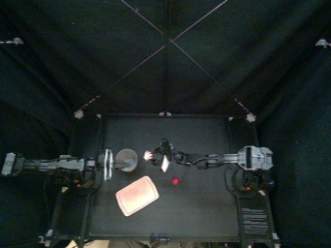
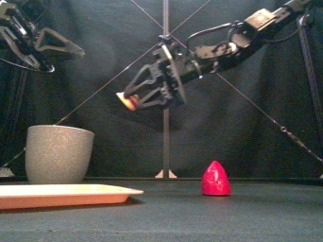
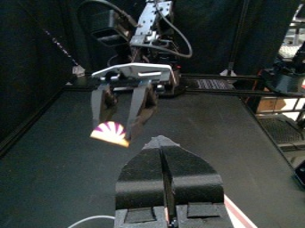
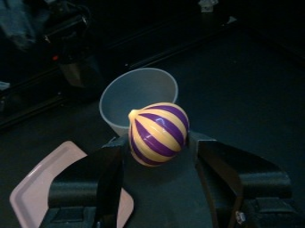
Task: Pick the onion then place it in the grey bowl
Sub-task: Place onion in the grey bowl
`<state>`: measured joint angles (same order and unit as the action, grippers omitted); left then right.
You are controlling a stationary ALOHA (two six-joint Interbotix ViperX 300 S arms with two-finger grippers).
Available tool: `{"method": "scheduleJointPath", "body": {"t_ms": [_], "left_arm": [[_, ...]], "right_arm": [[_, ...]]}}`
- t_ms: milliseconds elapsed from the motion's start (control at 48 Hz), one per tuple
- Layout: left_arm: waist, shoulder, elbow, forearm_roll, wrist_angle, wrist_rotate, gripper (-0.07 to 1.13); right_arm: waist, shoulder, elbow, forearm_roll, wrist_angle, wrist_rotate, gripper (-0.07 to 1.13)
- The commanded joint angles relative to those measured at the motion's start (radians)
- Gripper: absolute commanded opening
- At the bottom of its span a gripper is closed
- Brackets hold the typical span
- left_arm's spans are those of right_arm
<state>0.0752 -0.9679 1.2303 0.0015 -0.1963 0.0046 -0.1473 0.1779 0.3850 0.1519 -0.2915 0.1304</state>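
Pink tray (image 2: 63,195): flat on the surface, just in front of the grey bowl (image 2: 59,153).
Onion (image 4: 159,134): aloft, up and right of the bowl, high enough to clear its rim.
Right pincer (image 2: 136,95): clamped on the onion.
Left pincer (image 3: 165,147): clenched, empty, held above the bowl.
Red toy (image 2: 217,178): right of the bowl, untouched.
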Motion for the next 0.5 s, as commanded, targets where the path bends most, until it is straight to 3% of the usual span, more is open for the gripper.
{"method": "scheduleJointPath", "body": {"t_ms": [21,354,500], "left_arm": [[0.003,0.003,-0.011,0.0,-0.009,0.002,-0.01],[0.005,0.002,-0.002,0.003,-0.008,0.002,-0.01],[0.005,0.002,0.003,0.002,-0.009,0.002,-0.01]], "right_arm": [[0.012,0.063,-0.133,-0.003,-0.015,0.0,0.76],[0.029,0.238,-0.357,-0.026,0.029,0.003,0.77],[0.031,0.253,-0.385,-0.049,0.083,0.003,0.85]]}}
